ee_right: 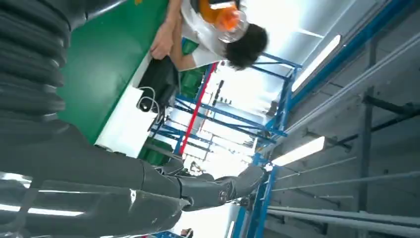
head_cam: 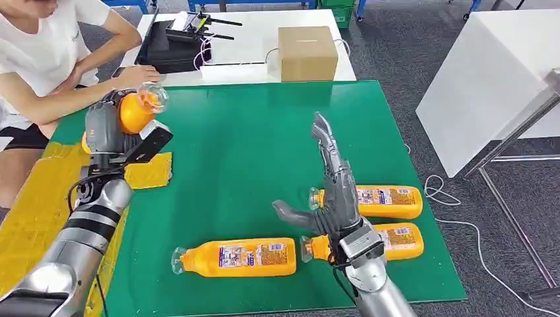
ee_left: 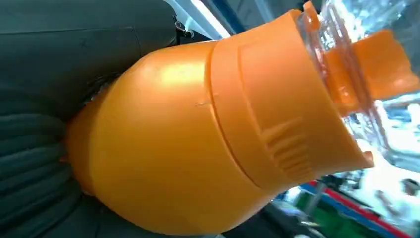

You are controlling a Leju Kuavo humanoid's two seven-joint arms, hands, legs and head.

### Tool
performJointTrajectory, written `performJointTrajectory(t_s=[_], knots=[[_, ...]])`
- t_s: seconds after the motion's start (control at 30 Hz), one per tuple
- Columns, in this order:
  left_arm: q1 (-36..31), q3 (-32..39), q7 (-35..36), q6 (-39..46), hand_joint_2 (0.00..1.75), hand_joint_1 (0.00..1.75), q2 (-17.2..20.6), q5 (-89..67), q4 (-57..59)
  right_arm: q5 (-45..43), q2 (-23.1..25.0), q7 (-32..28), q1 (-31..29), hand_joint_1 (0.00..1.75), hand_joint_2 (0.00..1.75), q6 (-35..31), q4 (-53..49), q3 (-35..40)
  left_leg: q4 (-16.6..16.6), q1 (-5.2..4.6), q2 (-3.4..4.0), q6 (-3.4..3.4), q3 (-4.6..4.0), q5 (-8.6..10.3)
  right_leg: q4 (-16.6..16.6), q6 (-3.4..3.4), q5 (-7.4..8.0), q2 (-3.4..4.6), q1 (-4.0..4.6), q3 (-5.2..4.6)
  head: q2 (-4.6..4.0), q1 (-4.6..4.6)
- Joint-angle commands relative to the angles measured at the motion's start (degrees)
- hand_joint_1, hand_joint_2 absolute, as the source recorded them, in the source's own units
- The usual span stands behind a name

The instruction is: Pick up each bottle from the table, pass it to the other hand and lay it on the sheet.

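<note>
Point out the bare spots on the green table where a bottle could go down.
Free: the wide green middle between the left robot hand and the right robot hand, up to the cardboard box. Crowded: the near edge, where three bottles lie.

Four orange bottles are in view: three lie on the green surface [head_cam: 251, 125], namely one near the front edge [head_cam: 238, 257] and two on the right, the farther one [head_cam: 383, 201] and the nearer one [head_cam: 389, 241], and one is held up [head_cam: 135, 112]. There is one yellow sheet [head_cam: 39, 198], one cardboard box [head_cam: 307, 53], and one person [head_cam: 46, 53].
</note>
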Motion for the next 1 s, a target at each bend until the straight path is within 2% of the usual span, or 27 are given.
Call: performJointTrajectory(t_s=[0.03, 0.17, 0.3, 0.37, 0.4, 0.53, 0.57, 0.6, 0.7, 1.0], knots=[[-2.8, 6.1, 10.6, 0.7, 1.75, 1.75, 5.3, -31.3, 7.3, -0.9, -4.5, -0.6, -1.0, 0.0, 1.75, -0.1, -3.8, -0.6, 0.0, 0.03, -0.02, -0.03, 0.09, -0.07, 0.0, 0.03, -0.05, -0.02, 0.04, 0.08, 0.0, -0.02], [-4.9, 4.2, 11.6, 0.7, 1.75, 1.75, 7.0, -35.0, 14.9, -0.8, -5.8, -0.6, -1.6, 0.0, 1.75, -0.4, -4.3, -0.2, 0.0, 0.05, 0.0, -0.03, 0.12, -0.07, 0.0, 0.03, -0.05, 0.0, 0.04, 0.14, 0.0, 0.0], [-4.9, 4.2, 11.6, 0.7, 1.75, 1.75, 7.0, -35.0, 14.9, -0.8, -5.8, -0.6, -1.6, 0.0, 1.75, -0.4, -4.3, -0.2, 0.0, 0.05, -0.15, -0.03, 0.08, -0.04, 0.0, 0.04, -0.05, -0.15, 0.05, 0.11, 0.0, -0.02], [-4.4, 3.4, 12.0, 0.7, 1.75, 1.75, 7.1, -35.5, 16.2, -1.1, -6.3, -0.5, -2.0, 0.0, 1.75, -1.1, -4.2, 0.5, 0.0, 0.07, -0.2, -0.03, 0.06, -0.05, 0.0, 0.04, -0.06, -0.19, 0.07, 0.12, 0.0, 0.0], [-3.9, -0.2, 14.2, 0.7, 1.75, 1.75, 8.4, -35.5, 16.7, -1.1, -6.6, -0.5, -2.2, 0.0, 1.75, -1.2, -4.1, 0.8, 0.0, 0.03, -0.12, -0.02, 0.05, -0.03, 0.0, 0.04, -0.03, -0.11, 0.04, 0.08, 0.0, 0.0], [-1.0, 1.0, 11.8, 0.7, 1.75, 1.75, 8.3, -32.7, 17.7, -1.5, -6.9, -0.8, -2.1, 0.0, 1.75, -1.6, -4.3, 0.9, -0.1, -0.01, -0.02, -0.01, 0.19, -0.06, -0.1, 0.05, -0.06, -0.02, -0.02, 0.18, 0.0, -0.02], [-0.9, 1.6, 11.3, 0.7, 1.75, 1.75, 8.1, -32.6, 18.6, -2.1, -6.9, -0.8, -2.2, 0.0, 1.75, -1.6, -4.1, 1.1, -0.2, 0.06, -0.03, -0.04, 0.43, -0.14, -0.1, 0.07, -0.13, -0.03, 0.05, 0.42, 0.0, -0.02], [-0.6, 2.0, 11.2, 0.7, 1.75, 1.75, 7.7, -32.3, 19.6, -1.9, -7.1, -0.9, -2.3, 0.0, 1.75, -2.1, -4.2, 1.3, -0.1, 0.02, -0.04, -0.02, 0.17, -0.06, -0.1, 0.04, -0.06, -0.03, 0.0, 0.17, 0.0, 0.0], [-0.2, 5.3, 7.7, 0.7, 1.75, 1.75, 5.1, -28.4, 24.1, -1.9, -7.1, -0.9, -2.5, 0.0, 1.75, -2.4, -3.7, 1.9, -0.1, 0.05, -0.1, -0.03, 0.31, -0.1, -0.1, 0.06, -0.1, -0.1, 0.04, 0.33, 0.0, -0.02], [-1.0, 5.6, 7.9, 0.7, 1.75, 1.75, 1.9, -27.5, 29.2, -2.4, -6.2, -0.2, -3.2, 0.0, 1.75, -2.7, -0.9, 2.4, 0.0, 0.02, -0.14, -0.02, 0.06, -0.03, -0.1, 0.04, -0.04, -0.14, 0.01, 0.13, 0.0, 0.0]])
